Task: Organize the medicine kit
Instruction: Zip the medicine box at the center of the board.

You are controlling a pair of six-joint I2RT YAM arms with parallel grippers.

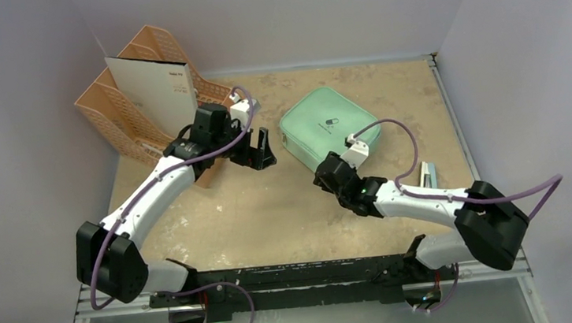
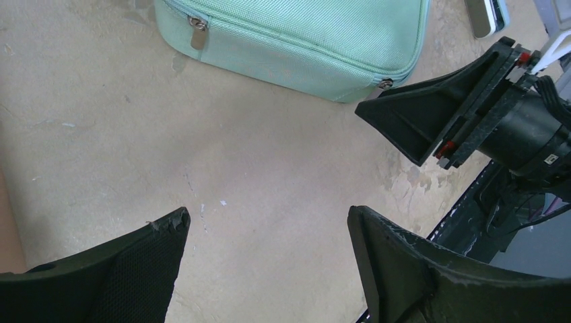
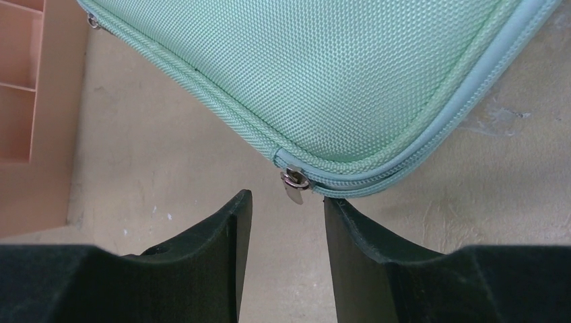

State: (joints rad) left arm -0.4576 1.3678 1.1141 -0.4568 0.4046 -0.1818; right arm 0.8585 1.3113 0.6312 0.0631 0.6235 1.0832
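Observation:
The medicine kit [image 1: 329, 128], a mint-green zippered case with a small dark logo, lies shut on the table right of centre. My right gripper [image 1: 326, 171] sits at its near corner, open. In the right wrist view a metal zipper pull [image 3: 295, 184] hangs just beyond the gap between my fingertips [image 3: 241, 202], with nothing between them; the case [image 3: 323, 74] fills the top. My left gripper [image 1: 263, 149] hovers left of the case, open wide and empty. Its wrist view shows the case [image 2: 296, 33], both zipper pulls [image 2: 197, 33], and the right gripper [image 2: 431, 114] at the right.
A peach plastic desk organizer [image 1: 131, 105] holding a white folder [image 1: 157, 91] stands at the back left, close behind my left arm. A small silvery object [image 1: 428, 173] lies near the right table edge by my right arm. Walls enclose the table on three sides.

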